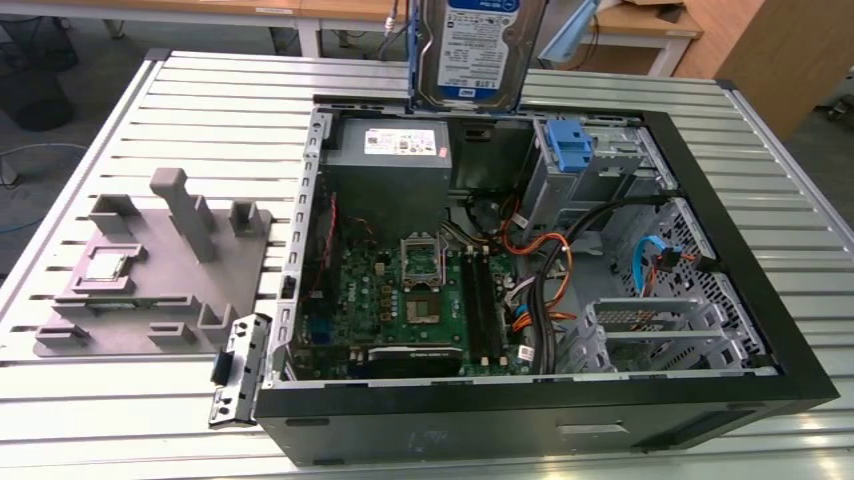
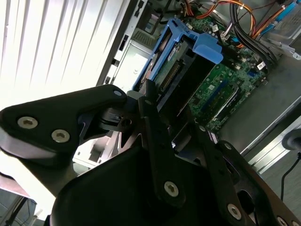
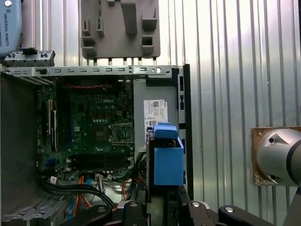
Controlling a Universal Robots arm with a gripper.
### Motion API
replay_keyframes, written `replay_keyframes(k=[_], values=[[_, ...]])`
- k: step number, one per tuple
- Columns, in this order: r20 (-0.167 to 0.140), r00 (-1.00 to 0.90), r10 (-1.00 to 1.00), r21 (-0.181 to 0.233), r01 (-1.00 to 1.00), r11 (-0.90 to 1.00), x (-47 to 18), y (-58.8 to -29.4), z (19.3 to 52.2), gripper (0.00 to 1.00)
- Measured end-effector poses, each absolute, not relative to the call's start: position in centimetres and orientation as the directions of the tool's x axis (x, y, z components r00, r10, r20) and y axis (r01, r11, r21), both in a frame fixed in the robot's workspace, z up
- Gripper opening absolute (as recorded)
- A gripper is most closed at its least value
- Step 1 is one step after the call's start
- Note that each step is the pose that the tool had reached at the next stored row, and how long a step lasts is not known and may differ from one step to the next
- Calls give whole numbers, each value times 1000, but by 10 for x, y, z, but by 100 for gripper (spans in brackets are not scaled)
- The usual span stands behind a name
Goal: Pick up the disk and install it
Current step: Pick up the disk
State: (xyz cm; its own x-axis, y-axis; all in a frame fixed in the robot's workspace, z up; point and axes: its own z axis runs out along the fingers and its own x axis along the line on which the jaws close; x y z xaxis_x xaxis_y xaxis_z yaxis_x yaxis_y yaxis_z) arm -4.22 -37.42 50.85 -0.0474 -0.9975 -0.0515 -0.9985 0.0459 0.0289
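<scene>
Though partly out of view, disk (image 1: pixel 465 55) upright in tool (image 2: pixel 170 107).

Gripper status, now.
Gripper: part open, holding the disk upright above the far side of the open computer case.

A white-and-blue label (image 1: pixel 478 35) covers the disk (image 1: pixel 467 60), and a white sticker (image 1: pixel 403 142) sits on the grey power-supply box (image 1: pixel 387 168); their print cannot be made out.
</scene>
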Motion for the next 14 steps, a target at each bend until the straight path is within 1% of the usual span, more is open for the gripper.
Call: replay_keyframes(k=[14], values=[[-51, -47, -998, 29, -999, 46, -37, -384, 508, 35]])
